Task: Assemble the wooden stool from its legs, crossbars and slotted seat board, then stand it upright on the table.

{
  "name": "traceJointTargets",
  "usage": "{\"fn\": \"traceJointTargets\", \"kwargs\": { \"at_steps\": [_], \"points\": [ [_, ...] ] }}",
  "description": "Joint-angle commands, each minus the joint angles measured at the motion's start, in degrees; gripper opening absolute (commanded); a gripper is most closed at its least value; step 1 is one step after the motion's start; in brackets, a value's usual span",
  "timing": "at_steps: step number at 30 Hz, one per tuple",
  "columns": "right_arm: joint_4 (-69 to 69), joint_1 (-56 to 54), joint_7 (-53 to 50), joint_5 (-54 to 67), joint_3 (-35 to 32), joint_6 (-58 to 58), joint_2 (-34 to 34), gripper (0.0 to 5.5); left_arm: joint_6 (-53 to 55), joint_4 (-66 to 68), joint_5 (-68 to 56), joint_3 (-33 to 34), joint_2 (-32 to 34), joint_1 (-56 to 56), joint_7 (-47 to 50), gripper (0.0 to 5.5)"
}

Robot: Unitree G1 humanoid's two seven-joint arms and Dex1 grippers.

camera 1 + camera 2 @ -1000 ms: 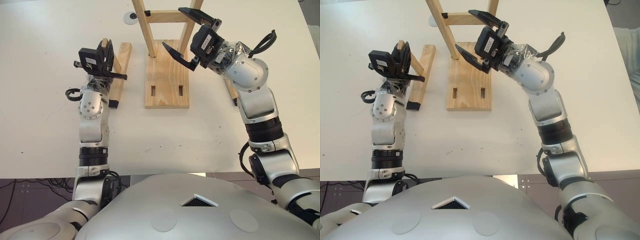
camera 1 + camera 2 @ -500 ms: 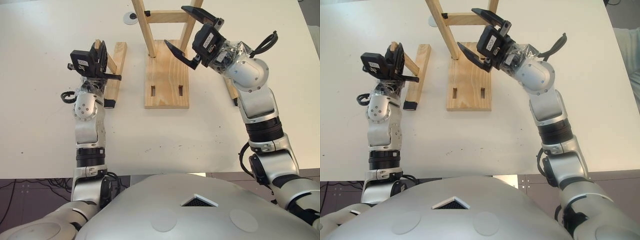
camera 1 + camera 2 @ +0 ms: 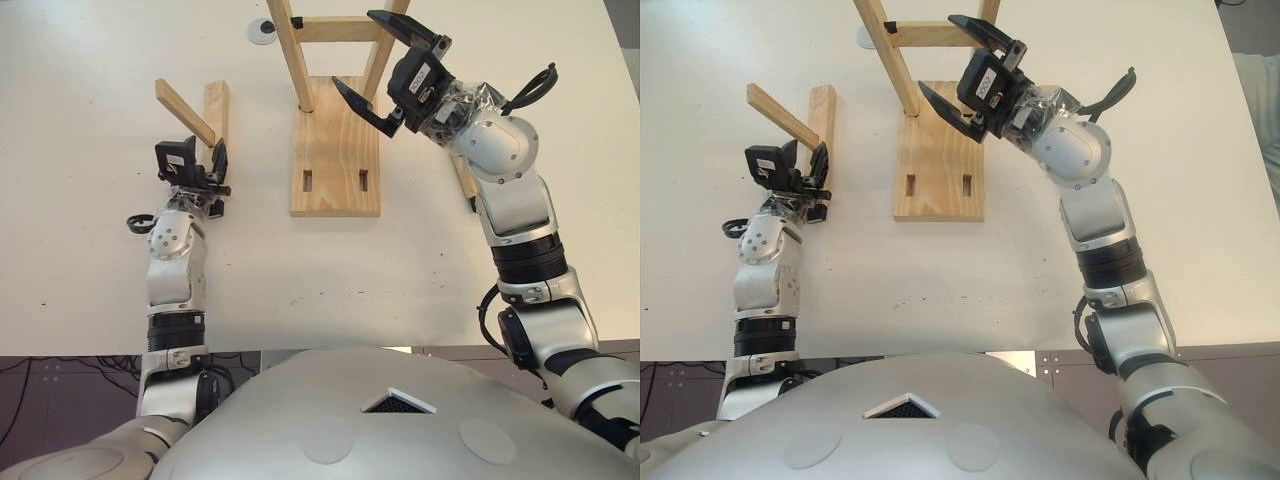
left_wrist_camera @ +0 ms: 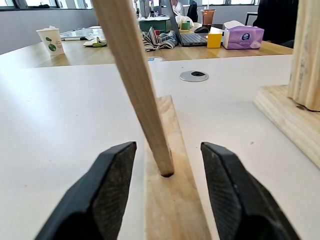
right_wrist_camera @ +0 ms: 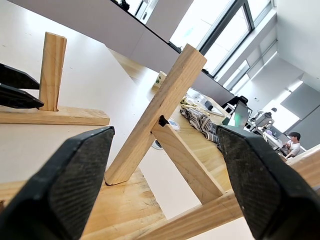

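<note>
White tabletop point(image 3: 80, 250) carries all the parts. On it the left gripper point(image 4: 167, 150) sits low over the middle of a flat wooden bar point(image 3: 217, 100), fingers spread either side without touching. The bar's long axis runs away from the robot, and a thin stick point(image 3: 185, 112) socketed in it leans up and leftward. The right gripper point(image 3: 354, 48) hangs with jaws wide around the right leg point(image 3: 380, 62) of a two-leg frame, pads clear of the wood. Both legs, joined by a crossbar point(image 3: 335, 30), rise from the far end of the seat board point(image 3: 335, 150), which lies flat, lengthwise away from the robot, its slots point(image 3: 308, 181) nearest. Small stickers point(image 3: 417, 80) on the grippers carry print (too small to read). Another wooden piece point(image 3: 463, 182) lies partly under the right arm. On a far desk stands a paper cup point(image 4: 51, 40), contents hidden.
</note>
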Motion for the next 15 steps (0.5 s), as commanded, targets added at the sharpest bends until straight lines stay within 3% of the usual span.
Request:
{"fn": "traceJointTargets", "kwargs": {
  "at_steps": [1,5,9,15],
  "points": [
    [-0.94,0.13,-0.41,-0.04,-0.6,0.59,0.34,3.76,14.47,-8.55,-1.32,0.61,4.9,-1.85,-1.13,2.34],
    [-1.88,1.22,-1.16,-0.33,-0.59,1.0,0.46,3.76,33.81,-16.6,-5.43,1.87,9.03,-4.16,-2.22,2.34],
    [-2.61,1.88,-1.77,-0.38,-0.45,1.43,0.49,3.76,50.43,-20.81,-10.19,4.95,8.62,-6.22,-0.56,2.34],
    [-2.92,2.13,-2.23,-0.41,-0.16,1.79,0.61,3.76,55.78,-21.68,-9.62,4.54,8.49,-6.04,0.69,3.15]
  ]
}}
